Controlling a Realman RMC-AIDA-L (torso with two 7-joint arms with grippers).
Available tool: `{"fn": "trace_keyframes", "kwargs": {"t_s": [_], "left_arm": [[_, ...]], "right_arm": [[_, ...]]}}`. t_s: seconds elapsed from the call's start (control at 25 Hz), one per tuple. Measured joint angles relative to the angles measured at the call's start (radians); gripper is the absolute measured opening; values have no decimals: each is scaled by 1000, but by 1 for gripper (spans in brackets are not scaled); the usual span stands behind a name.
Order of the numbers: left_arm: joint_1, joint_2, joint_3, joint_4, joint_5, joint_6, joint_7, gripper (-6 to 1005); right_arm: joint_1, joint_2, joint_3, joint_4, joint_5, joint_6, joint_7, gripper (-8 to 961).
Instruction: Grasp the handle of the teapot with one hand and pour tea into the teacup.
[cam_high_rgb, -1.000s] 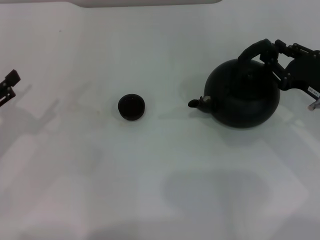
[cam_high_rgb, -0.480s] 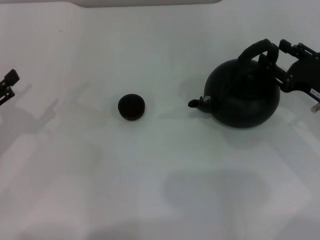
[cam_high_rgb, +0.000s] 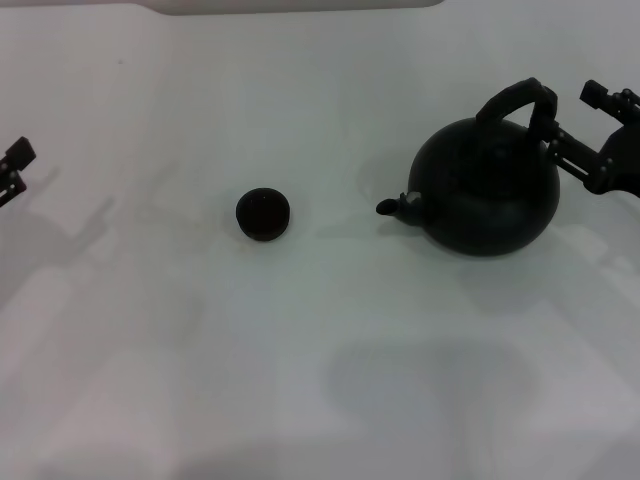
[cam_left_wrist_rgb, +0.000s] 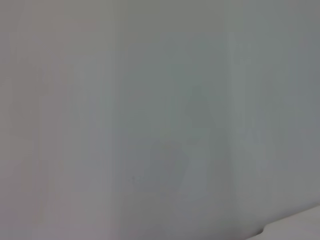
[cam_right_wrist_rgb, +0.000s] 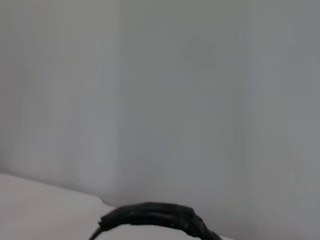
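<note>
I am seeing my right gripper (cam_high_rgb: 568, 125) standing open just beside the handle (cam_high_rgb: 515, 100), holding nothing. The teapot (cam_high_rgb: 487, 187) is sitting on the table (cam_high_rgb: 320, 350), spout toward the teacup (cam_high_rgb: 264, 214) (well apart); the left gripper (cam_high_rgb: 12, 170) is idling at the table's left edge, fingers unclear.

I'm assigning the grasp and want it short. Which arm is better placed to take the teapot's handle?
The right. The right gripper sits just beside the handle of the teapot, open and not gripping it. The left gripper is at the table's far left edge, beyond the teacup.
</note>
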Motion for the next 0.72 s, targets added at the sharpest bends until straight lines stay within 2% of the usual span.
{"fn": "trace_keyframes", "kwargs": {"t_s": [0.32,0.48,0.56,0.64,0.72], "left_arm": [[-1,-1,-2,-1,-2,-2,38,844],[0,-3,-8,-5,-8,-2,65,844],[-4,-4,-40,-10,-10,0,70,844],[-6,-6,-54,-12,-16,4,71,844],[-7,-6,-57,-14,-32,7,72,844]], "right_arm": [[-38,-29,27,8,-5,-97,12,755],[-72,-38,157,40,-6,-167,6,755],[-76,-40,241,83,-6,-212,-4,755],[-74,-35,367,151,-6,-269,-53,754],[-72,-32,404,166,-6,-280,-80,754]]}}
